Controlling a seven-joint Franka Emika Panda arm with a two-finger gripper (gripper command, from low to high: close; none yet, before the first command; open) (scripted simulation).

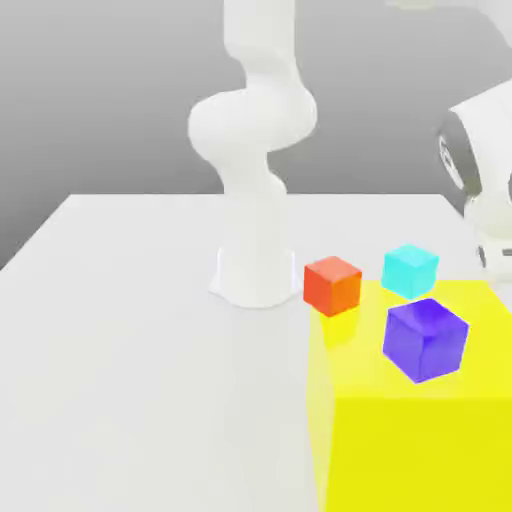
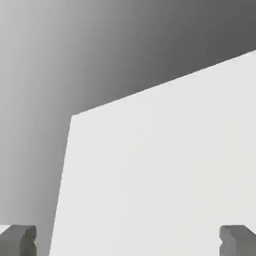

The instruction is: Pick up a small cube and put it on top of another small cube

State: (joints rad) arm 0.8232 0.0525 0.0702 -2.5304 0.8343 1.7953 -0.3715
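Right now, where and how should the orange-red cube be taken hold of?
Probably from straight above, pinching two opposite vertical faces of the orange-red cube. It sits flat on the yellow block, top face free. It sits turned, so align the open end effector with its faces. The cyan cube stands apart.

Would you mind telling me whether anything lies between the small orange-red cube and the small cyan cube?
Nothing does. In the exterior view, the small orange-red cube and the small cyan cube stand apart, with a bare stretch of yellow block between them.
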